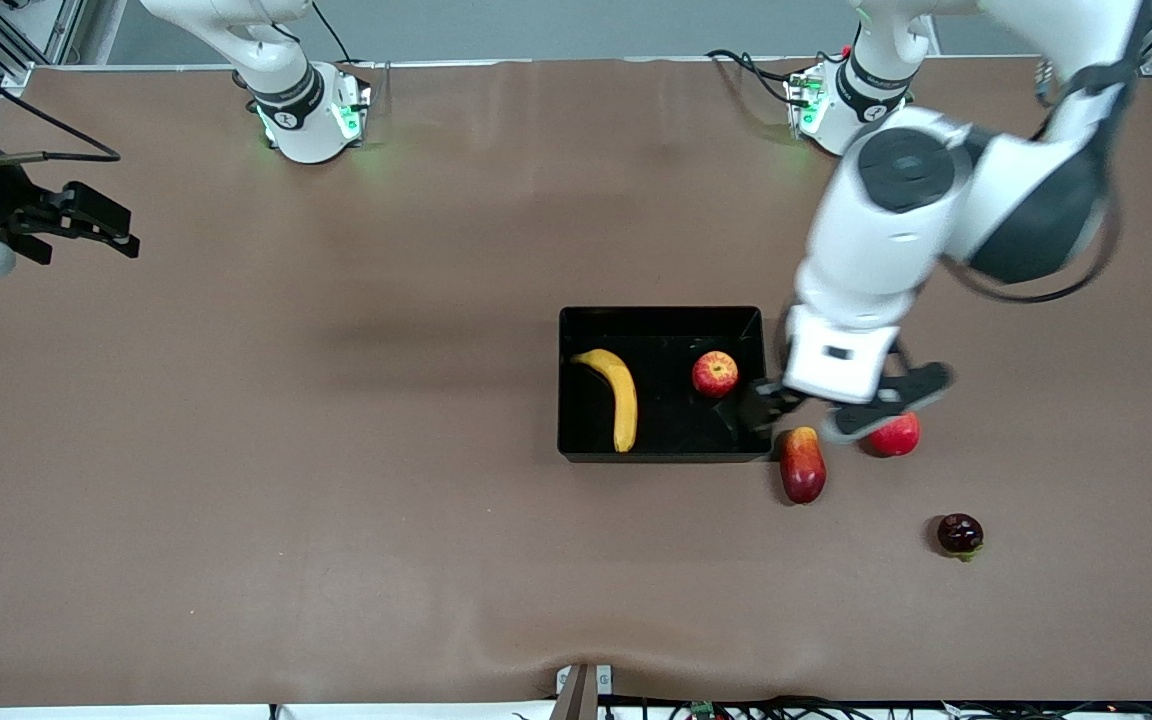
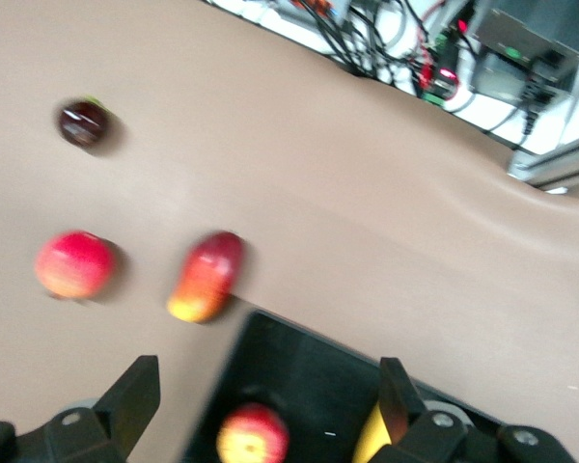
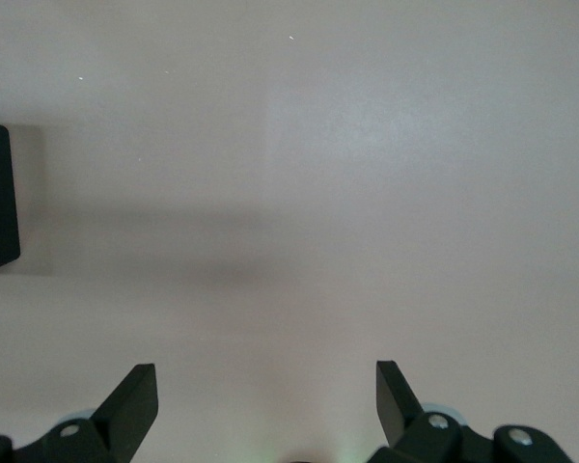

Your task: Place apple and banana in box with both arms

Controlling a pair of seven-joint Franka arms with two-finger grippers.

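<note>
Looks basically done: small red-yellow apple [image 1: 715, 373] and long yellow banana [image 1: 617, 396] both lie in the glossy black plastic box [image 1: 661, 318] mid-table. Left gripper [image 1: 829, 409] gapes over the box's edge; right gripper [image 1: 86, 226] waits, jaws apart, over the table's right-arm edge.

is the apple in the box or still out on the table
In. The apple lies inside the box, near the banana.

Left gripper [image 1: 841, 405] hangs high over the box [image 1: 576, 320] wall at the left arm's end, fingers spread. Right gripper [image 1: 96, 225] waits well apart, fingers spread.
</note>
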